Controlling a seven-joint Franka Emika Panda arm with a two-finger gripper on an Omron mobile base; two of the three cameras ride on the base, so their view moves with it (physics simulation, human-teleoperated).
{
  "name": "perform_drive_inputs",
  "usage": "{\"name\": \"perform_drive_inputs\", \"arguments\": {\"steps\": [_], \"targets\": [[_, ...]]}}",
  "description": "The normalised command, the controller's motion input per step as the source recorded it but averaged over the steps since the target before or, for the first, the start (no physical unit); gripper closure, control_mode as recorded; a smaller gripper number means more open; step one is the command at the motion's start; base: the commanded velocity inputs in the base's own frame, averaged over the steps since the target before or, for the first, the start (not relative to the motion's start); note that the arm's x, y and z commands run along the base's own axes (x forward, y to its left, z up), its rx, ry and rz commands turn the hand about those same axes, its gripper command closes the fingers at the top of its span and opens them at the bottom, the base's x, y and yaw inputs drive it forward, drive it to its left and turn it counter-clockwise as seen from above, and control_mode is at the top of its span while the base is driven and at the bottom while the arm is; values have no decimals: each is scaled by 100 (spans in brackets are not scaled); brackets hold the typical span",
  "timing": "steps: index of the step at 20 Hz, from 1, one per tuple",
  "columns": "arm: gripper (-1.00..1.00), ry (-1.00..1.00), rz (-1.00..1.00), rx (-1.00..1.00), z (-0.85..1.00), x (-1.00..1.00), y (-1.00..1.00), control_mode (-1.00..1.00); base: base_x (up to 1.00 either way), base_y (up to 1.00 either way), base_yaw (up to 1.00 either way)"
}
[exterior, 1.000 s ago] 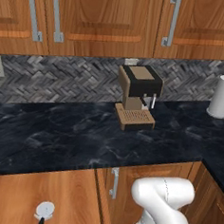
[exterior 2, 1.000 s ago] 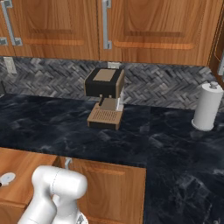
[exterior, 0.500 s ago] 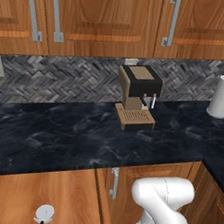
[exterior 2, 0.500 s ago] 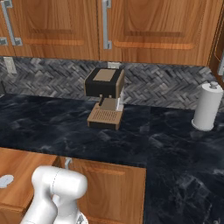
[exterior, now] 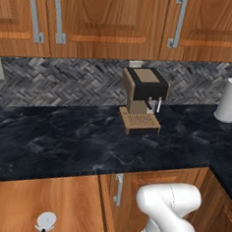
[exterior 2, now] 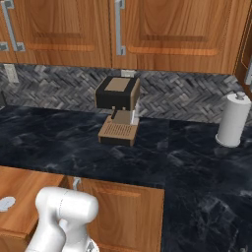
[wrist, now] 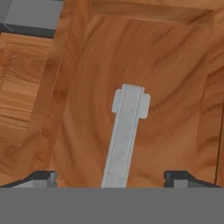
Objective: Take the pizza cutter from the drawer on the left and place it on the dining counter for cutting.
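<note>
The pizza cutter (wrist: 126, 131) lies in the open drawer (wrist: 87, 65); a pale grey pull handle runs up the middle of a wooden front in the hand view, with bare wood on both sides of it. The gripper (wrist: 111, 177) is at this pull handle, released, its two dark fingertips (wrist: 43, 178) spread wide with the handle's near end between them and touching neither. In the left base view the cutter's round blade (exterior: 46, 220) shows near the drawer's front edge, low left, and in the right base view it (exterior 2: 6, 203) sits at the far left edge. Behind the drawer the black counter (exterior: 61, 143) runs wide and mostly bare; a coffee machine (exterior: 142, 100) stands near its back edge and a paper towel roll (exterior: 231, 99) at its right end, both well apart from the drawer.
</note>
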Motion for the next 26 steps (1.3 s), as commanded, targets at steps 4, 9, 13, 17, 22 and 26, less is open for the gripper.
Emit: {"name": "perform_drive_inputs", "arguments": {"steps": [4, 9, 13, 17, 22, 26], "targets": [[-100, -3, 0, 0, 24, -70, 5, -100, 0, 0, 0], [-100, -6, -2, 0, 58, -37, 0, -100, 0, 0, 0], [-100, 0, -1, 2, 74, -20, 0, -100, 0, 0, 0], [-100, 0, -1, 4, 76, -16, -2, -100, 0, 0, 0], [-100, 0, -5, 10, 72, -1, -17, -100, 0, 0, 0], [-100, 1, -6, 13, 78, 16, -26, -100, 0, 0, 0]]}}
